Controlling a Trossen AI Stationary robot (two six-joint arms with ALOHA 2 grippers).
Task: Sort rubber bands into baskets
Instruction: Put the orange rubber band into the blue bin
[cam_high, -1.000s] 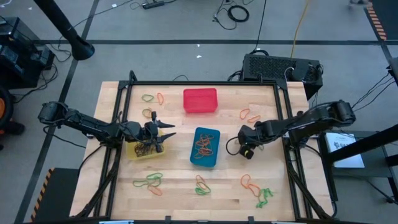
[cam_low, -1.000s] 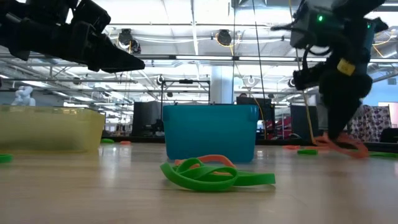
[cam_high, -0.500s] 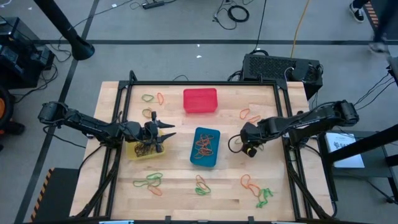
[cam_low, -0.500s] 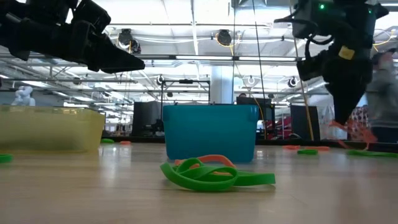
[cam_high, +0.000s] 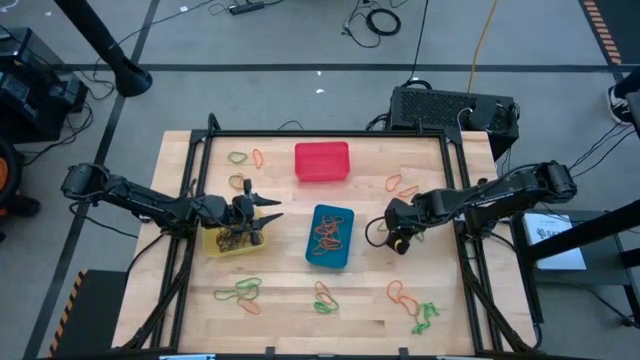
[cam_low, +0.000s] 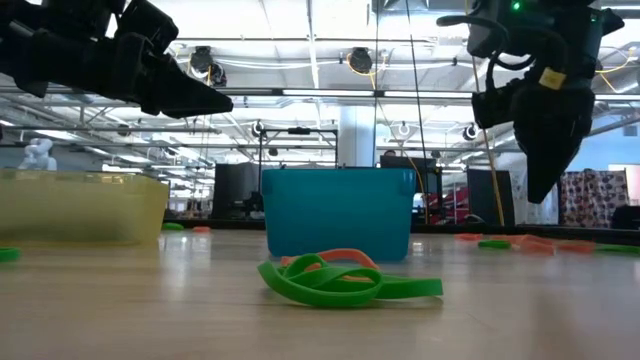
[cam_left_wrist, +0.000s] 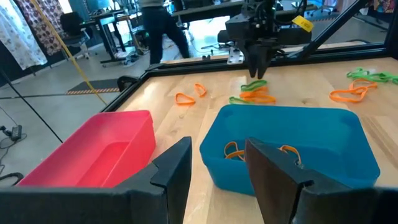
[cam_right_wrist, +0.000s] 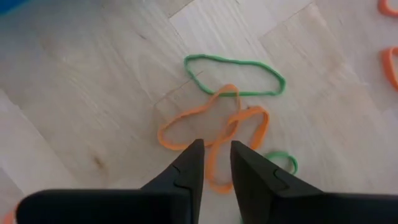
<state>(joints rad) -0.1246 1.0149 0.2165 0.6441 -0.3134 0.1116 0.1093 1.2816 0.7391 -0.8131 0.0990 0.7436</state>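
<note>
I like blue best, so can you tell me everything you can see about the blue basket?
The blue basket is a small, shallow plastic tray, rectangular with rounded corners and smooth walls. It sits flat and upright on the wooden table near the middle, between the red basket and the table's front edge. Inside lie several orange rubber bands in a loose tangle. No gripper touches it.
</note>
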